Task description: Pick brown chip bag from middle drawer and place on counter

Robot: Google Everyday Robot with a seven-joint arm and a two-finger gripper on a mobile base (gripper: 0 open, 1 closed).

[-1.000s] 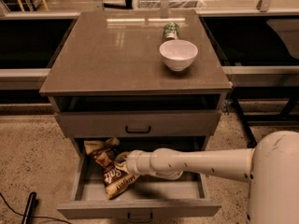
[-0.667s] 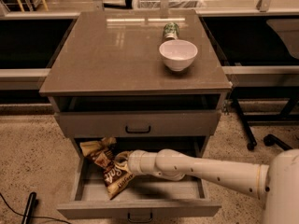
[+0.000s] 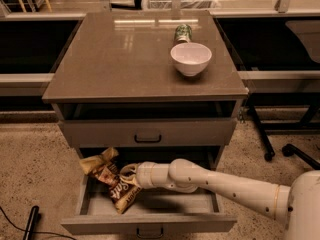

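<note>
Bag lies tilted in the left part of the open drawer, touching my end effector on its left side. Its tan upper end sticks up over the drawer's left wall, up and left of the end effector. Its dark lower end, with the white script, points down toward the drawer front, just below the end effector.

The end effector is inside the drawer, against the middle of the bag. I cannot tell whether it is apart or clamped on the bag.

To its right, my white arm runs across the drawer and out over the right wall toward the lower right.

Straight above the end effector is a shallower drawer front with a black handle, and above that the table. Well up and to the right of the end effector, a white bowl stands on the table with a green can just behind it. The bag is not on the table.
</note>
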